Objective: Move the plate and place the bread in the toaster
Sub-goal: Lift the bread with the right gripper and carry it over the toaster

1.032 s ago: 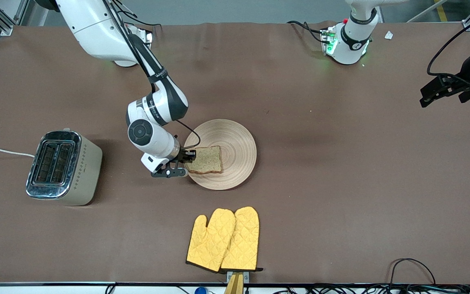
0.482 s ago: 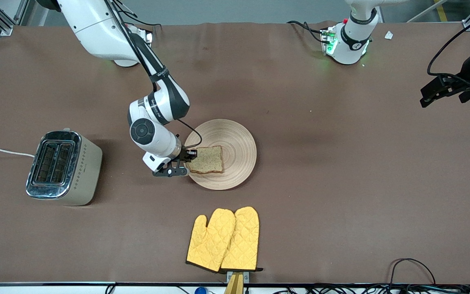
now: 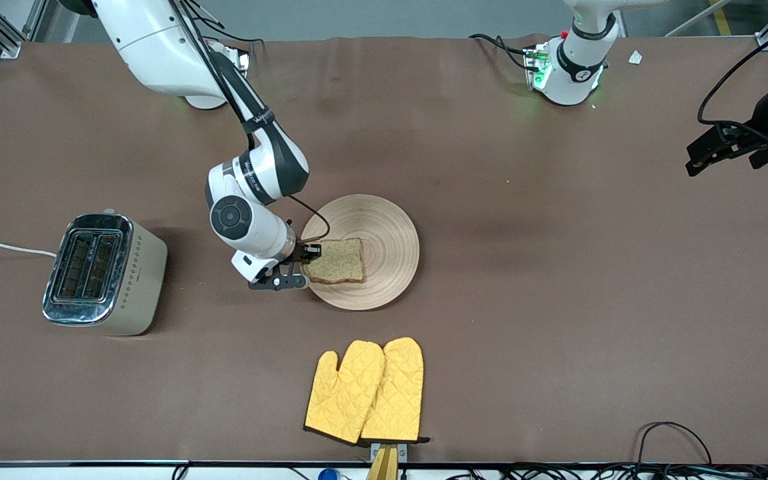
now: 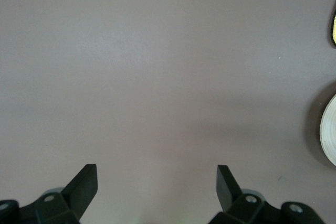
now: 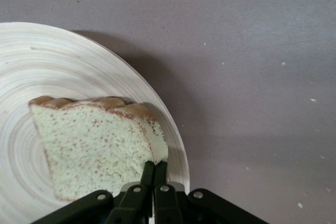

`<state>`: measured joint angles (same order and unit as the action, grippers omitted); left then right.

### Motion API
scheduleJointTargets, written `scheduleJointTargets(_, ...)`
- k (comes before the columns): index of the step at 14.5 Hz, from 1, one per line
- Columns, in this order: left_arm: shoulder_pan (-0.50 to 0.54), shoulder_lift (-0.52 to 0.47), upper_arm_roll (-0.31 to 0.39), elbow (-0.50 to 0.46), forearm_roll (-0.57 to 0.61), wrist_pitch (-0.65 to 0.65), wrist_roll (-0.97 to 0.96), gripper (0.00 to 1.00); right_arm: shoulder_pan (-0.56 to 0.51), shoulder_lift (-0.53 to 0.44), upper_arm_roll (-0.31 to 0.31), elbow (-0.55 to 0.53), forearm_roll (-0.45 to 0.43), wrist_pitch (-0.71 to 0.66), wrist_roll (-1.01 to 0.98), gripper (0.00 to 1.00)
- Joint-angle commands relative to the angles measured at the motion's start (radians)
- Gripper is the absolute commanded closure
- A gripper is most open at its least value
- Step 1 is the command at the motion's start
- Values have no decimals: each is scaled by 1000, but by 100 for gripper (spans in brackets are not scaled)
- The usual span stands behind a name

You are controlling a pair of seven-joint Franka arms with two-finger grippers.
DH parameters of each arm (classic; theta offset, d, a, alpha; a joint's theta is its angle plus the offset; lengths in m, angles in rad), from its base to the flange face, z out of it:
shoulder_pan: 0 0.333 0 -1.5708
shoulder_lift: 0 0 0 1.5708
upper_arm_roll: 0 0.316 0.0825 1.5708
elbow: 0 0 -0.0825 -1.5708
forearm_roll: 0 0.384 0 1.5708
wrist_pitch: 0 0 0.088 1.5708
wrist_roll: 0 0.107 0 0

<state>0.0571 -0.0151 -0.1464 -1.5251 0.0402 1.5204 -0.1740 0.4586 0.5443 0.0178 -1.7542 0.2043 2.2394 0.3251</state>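
Note:
The bread (image 3: 336,261), a brown wholegrain slice, lies on the round light-wood plate (image 3: 384,233) in the middle of the table. My right gripper (image 3: 311,253) is shut on the edge of the bread that faces the toaster. In the right wrist view my right gripper (image 5: 155,165) pinches the bread (image 5: 94,145) at a corner over the plate's rim (image 5: 79,56). The beige toaster (image 3: 101,273) stands at the right arm's end of the table, slots up and empty. My left gripper (image 3: 717,148) waits open and empty over the left arm's end of the table; it also shows in the left wrist view (image 4: 157,182).
A pair of yellow oven mitts (image 3: 365,392) lies nearer to the front camera than the plate. The toaster's white cord (image 3: 4,247) runs off the table's end. The plate's rim (image 4: 329,129) shows in the left wrist view.
My right arm's wrist has shifted a little and its gripper has just shut on the bread. The bread has barely moved on the plate. The left arm has not moved.

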Motion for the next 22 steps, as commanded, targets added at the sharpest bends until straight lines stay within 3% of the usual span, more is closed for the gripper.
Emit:
scheduleJointTargets(1, -2, 9, 1, 16, 17, -2, 19, 0, -5, -69, -45, 91, -34, -213, 17, 100)
scheduleJointTargets(4, -3, 9, 1, 17, 17, -2, 19, 0, -8, -81, -78, 217, -155, -459, 22, 100)
scheduleJointTargets(8, -8, 10, -1, 16, 18, 1, 24, 0, -11, -148, -139, 269, -261, -610, 23, 100)
scheduleJointTargets(11, -6, 10, -2, 16, 17, 1, 24, 0, -23, -182, -226, 272, -290, -642, -68, 100)
scheduleJointTargets(14, -9, 10, -4, 16, 9, 14, 24, 0, -23, -205, -304, 278, -391, -673, -130, 100)
scheduleJointTargets(17, -10, 12, -5, 16, 7, 17, 24, 0, -21, -218, -308, 280, -537, -670, -86, 100)
scheduleJointTargets(19, -8, 11, -5, 16, 7, 17, 24, 0, -12, -221, -305, 282, -691, -667, -44, 100)
scheduleJointTargets(22, -6, 10, -5, 16, 6, 17, 24, 0, -15, -221, -305, 277, -787, -672, -12, 100)
